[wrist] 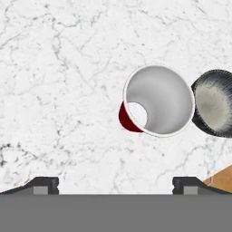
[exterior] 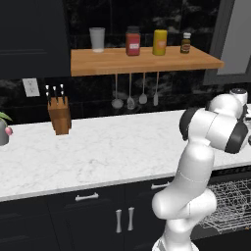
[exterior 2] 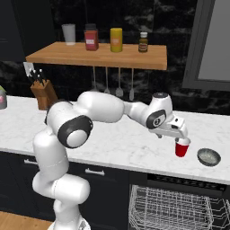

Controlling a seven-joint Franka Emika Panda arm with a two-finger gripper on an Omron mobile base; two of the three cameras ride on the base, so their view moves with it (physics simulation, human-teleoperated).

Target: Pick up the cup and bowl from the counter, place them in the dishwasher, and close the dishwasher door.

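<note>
Red on the outside and white within, the cup (exterior 2: 182, 148) is standing upright on the white marble desk (exterior 2: 112, 139), with the dark bowl (exterior 2: 209, 157) sitting just beside it and nearer the desk's front edge. Hovering right above the cup, the end effector (exterior 2: 179, 133) is pointing down with its jaws spread wide and holding nothing, the two fingertips (wrist: 45, 185) standing far apart in the hand view. Below the desk, the dishwasher (exterior 2: 179, 204) is standing open, showing its grey wire rack.
</note>
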